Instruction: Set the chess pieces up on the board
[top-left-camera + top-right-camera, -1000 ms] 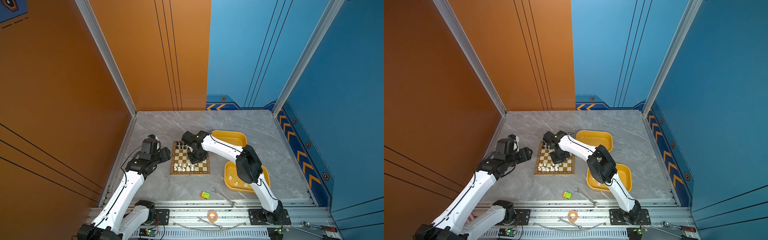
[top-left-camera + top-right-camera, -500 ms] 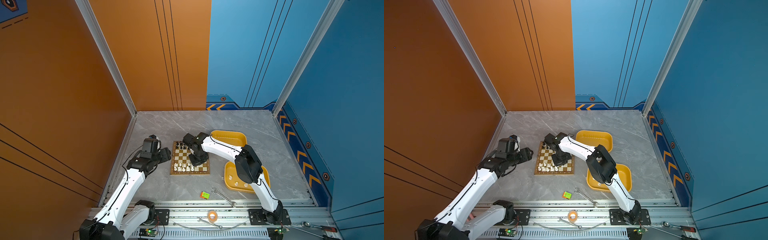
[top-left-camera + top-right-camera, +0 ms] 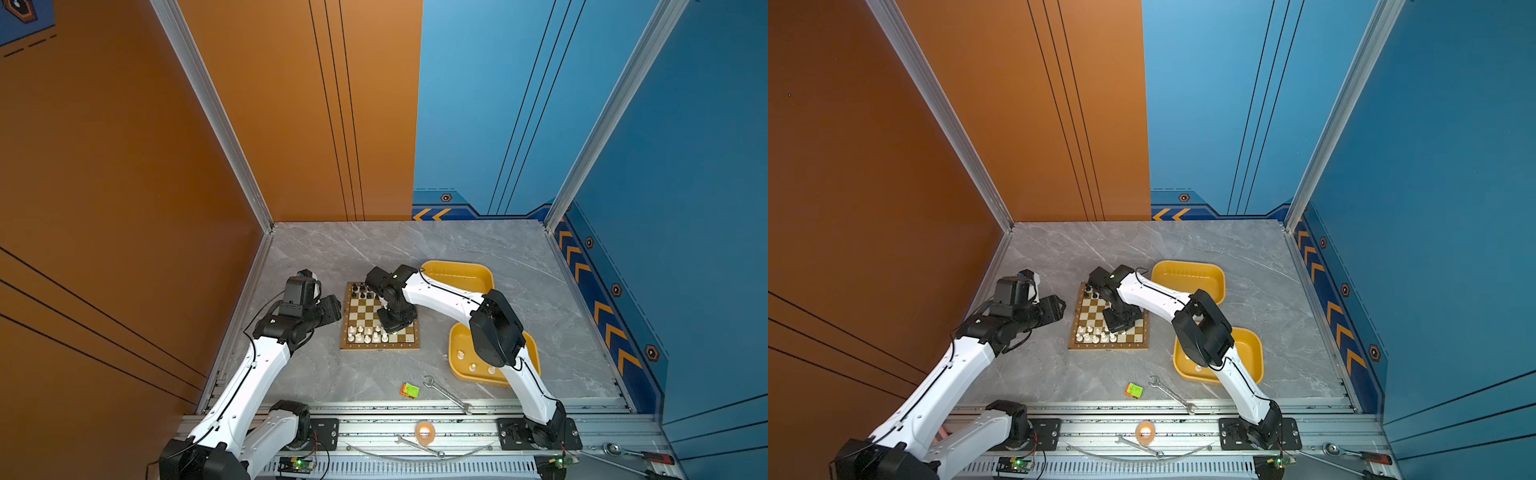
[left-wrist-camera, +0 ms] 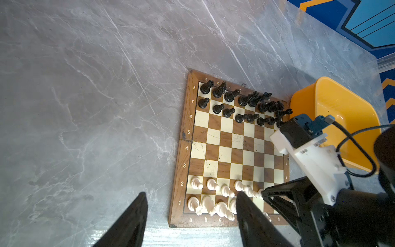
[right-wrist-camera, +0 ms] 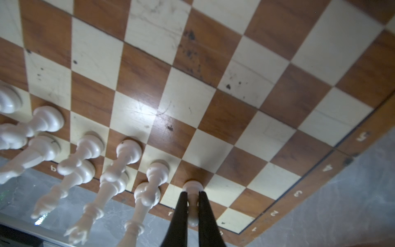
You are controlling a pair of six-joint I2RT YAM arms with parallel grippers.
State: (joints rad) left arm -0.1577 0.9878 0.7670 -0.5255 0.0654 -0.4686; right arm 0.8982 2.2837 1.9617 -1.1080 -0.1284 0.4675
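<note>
The right claw points down over the board, beside the white chess pieces in its near rows; black chess pieces line the far edge. The left claw sits apart, left of the board, over the grey bench

Arm shells: white, smooth, rounded.
Joints: black, blocky housings.
Cable: thin, black, running outside.
Fingers: black, long, tapering.
Camera bracket: white, with silver screws.
Bases: black.
</note>
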